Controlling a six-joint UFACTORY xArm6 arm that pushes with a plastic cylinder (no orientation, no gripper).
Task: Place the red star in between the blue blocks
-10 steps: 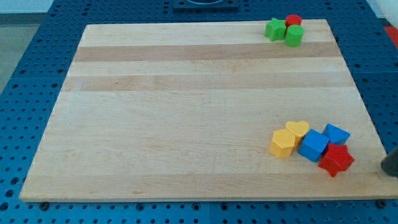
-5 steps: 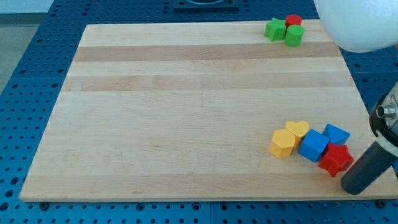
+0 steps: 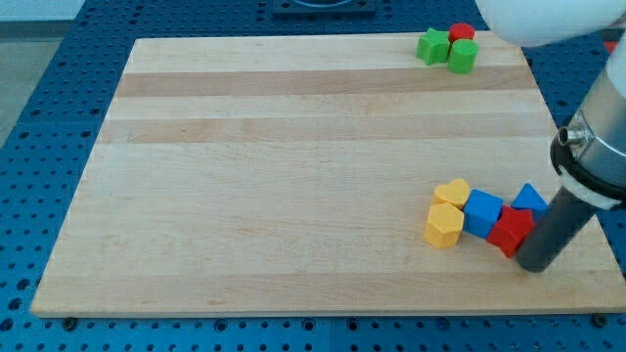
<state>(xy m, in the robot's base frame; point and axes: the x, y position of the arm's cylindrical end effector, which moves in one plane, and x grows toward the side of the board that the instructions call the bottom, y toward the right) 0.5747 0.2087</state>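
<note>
Toward four o'clock on the wooden board (image 3: 293, 176), my tip (image 3: 535, 266) presses against the red star (image 3: 511, 231) from its five o'clock side; the tool is a bare rod, clamping nothing. That star sits between the blue cube (image 3: 482, 213) at ten o'clock and another blue block (image 3: 531, 200) at one o'clock, touching both. At nine o'clock of the cube lie a yellow heart (image 3: 452, 192) and yellow hexagon (image 3: 444, 226). Up at one o'clock cluster a green star (image 3: 431, 46), a red block (image 3: 462, 33) and a green block (image 3: 463, 56).

— You want the lower-right cluster?
— Your red star (image 3: 510, 231) touches my tip (image 3: 536, 265) at its lower right, wedged between the blue cube (image 3: 482, 213) on its left and the other blue block (image 3: 530, 201), upper right.
</note>
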